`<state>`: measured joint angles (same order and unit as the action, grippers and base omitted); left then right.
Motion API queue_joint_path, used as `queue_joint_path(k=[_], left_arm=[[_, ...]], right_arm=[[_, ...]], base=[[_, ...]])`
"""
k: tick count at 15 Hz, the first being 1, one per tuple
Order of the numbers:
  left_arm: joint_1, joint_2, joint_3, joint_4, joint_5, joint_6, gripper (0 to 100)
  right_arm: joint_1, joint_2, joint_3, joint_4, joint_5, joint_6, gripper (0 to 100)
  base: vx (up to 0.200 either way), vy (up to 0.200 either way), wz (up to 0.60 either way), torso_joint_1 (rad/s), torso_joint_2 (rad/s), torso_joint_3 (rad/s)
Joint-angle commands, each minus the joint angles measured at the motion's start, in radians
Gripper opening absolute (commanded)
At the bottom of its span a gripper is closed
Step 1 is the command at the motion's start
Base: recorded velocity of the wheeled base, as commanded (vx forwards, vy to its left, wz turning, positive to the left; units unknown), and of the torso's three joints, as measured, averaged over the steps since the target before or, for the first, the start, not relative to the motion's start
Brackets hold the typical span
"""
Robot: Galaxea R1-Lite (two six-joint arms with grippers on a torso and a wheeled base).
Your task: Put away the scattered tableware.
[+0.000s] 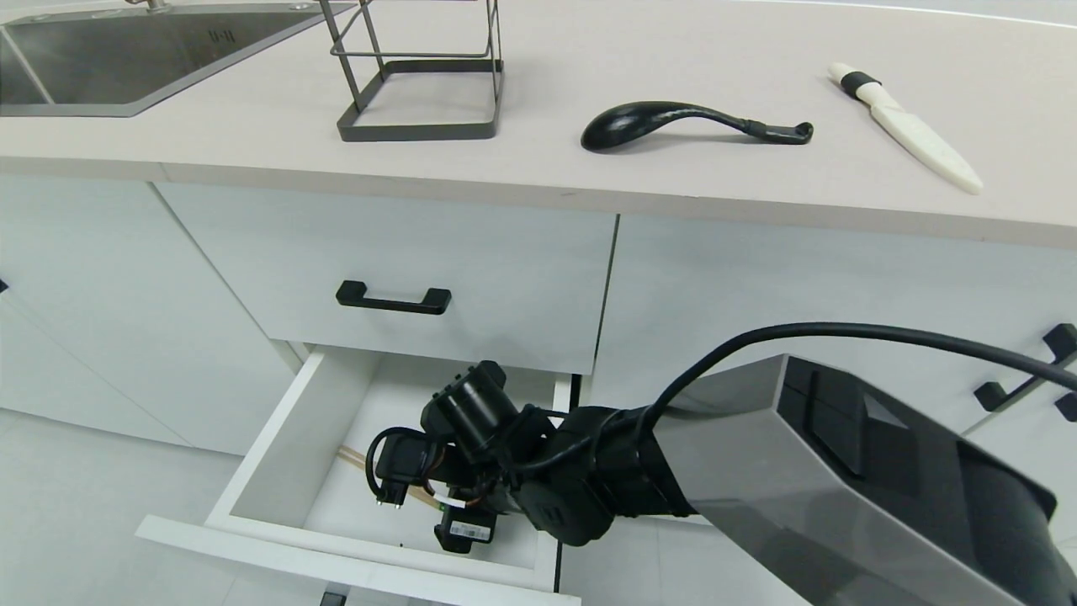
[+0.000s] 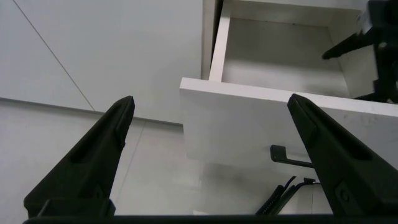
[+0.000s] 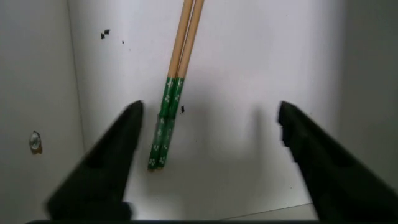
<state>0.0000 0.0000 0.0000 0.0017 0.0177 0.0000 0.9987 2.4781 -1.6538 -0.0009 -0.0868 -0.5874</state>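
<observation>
The open drawer [image 1: 278,438] is pulled out below a closed drawer with a black handle [image 1: 393,299]. On the countertop [image 1: 547,67] a black ladle [image 1: 627,126] is laid crosswise, bowl to the left and hooked handle end to the right. Well apart on its right, a white knife [image 1: 904,126] is set diagonally, black-banded end farther back, pale tip toward the front right. A pair of chopsticks [image 3: 177,68] is laid side by side on the drawer floor, green patterned ends together. A sink [image 1: 126,50] is set at the back left, and a wire rack [image 1: 421,126] is stood between it and the ladle. The right arm is angled down into the drawer; the right gripper [image 3: 208,112] is held released above the chopsticks, which are seen nearer one finger. The left gripper [image 2: 211,102] is held low before the drawer front, spread wide
</observation>
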Motion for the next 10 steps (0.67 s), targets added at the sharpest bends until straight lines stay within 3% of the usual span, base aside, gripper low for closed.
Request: queue_joint_path(k=[1, 10], left_arm=[[0.000, 0.002, 0.000, 0.000, 0.001, 0.000, 100], [0.000, 0.002, 0.000, 0.000, 0.001, 0.000, 100]], right_arm=[[0.008, -0.061, 0.017, 0.007, -0.001, 0.000, 100], [0.055, -0.337, 0.184, -0.002, 0.015, 0.006, 100]], base=[[0.000, 0.000, 0.00, 0.000, 0.00, 0.000], [0.000, 0.000, 0.00, 0.000, 0.00, 0.000]])
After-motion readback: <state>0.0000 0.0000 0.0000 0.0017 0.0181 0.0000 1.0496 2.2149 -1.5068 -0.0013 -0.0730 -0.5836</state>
